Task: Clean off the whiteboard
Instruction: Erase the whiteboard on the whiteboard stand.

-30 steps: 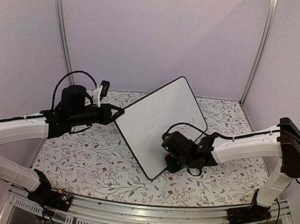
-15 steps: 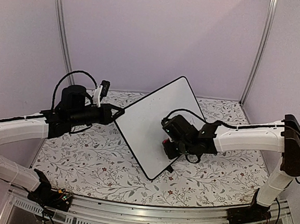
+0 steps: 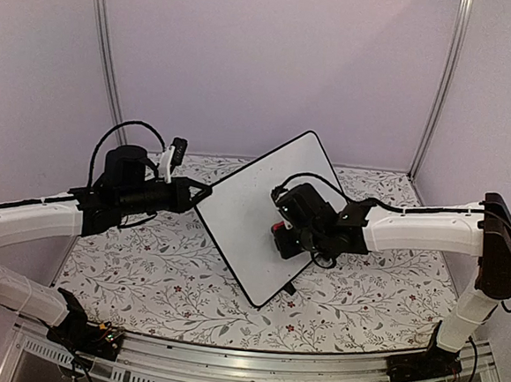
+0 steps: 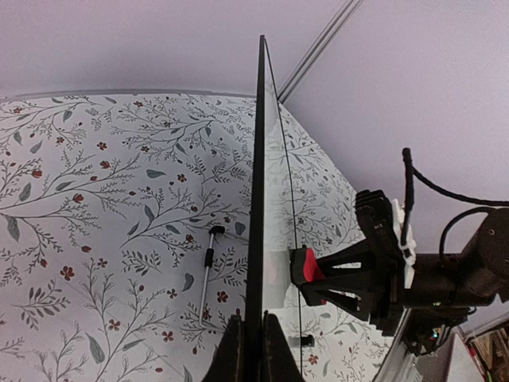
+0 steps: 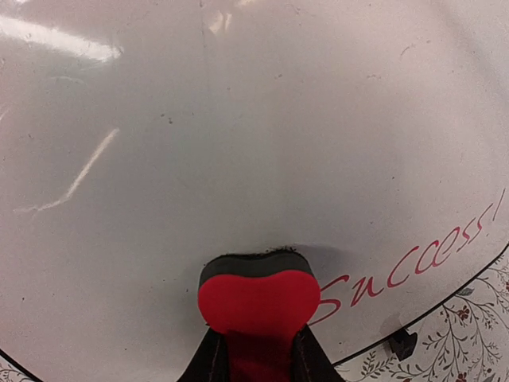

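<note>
The whiteboard looks light, stiff, slick; hold it by the rim.
Your left hand pinches that rim; right hand clamps the eraser.

Red handwriting on the whiteboard reads "Success", followed by what looks like an exclamation mark near the board's rim; nothing else is legible.

White arms, black joints, cables.

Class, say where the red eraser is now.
Right wrist view: the red eraser, pinched in the right gripper, rests against the whiteboard just left of the red writing.
</note>
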`<act>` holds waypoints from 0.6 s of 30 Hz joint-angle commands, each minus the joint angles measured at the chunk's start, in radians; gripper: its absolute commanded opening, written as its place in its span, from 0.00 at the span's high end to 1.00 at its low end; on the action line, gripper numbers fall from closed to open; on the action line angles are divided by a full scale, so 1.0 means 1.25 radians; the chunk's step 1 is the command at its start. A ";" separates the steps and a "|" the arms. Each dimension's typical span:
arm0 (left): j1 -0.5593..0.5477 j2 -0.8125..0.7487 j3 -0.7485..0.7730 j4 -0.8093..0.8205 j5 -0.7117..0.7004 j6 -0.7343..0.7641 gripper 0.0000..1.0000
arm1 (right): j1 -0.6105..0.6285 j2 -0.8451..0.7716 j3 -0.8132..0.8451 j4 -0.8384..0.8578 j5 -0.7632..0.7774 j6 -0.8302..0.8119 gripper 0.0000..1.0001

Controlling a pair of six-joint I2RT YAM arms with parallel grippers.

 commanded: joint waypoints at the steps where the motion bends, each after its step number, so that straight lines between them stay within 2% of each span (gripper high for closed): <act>1: -0.016 0.006 0.000 0.002 0.047 0.059 1.00 | -0.004 -0.002 -0.071 -0.001 -0.036 0.023 0.78; 8: -0.016 0.006 0.000 0.003 0.050 0.056 1.00 | -0.007 -0.049 -0.166 0.016 -0.035 0.055 0.78; 18: -0.016 0.006 -0.001 0.003 0.048 0.057 1.00 | -0.019 -0.077 -0.215 0.040 -0.040 0.079 0.78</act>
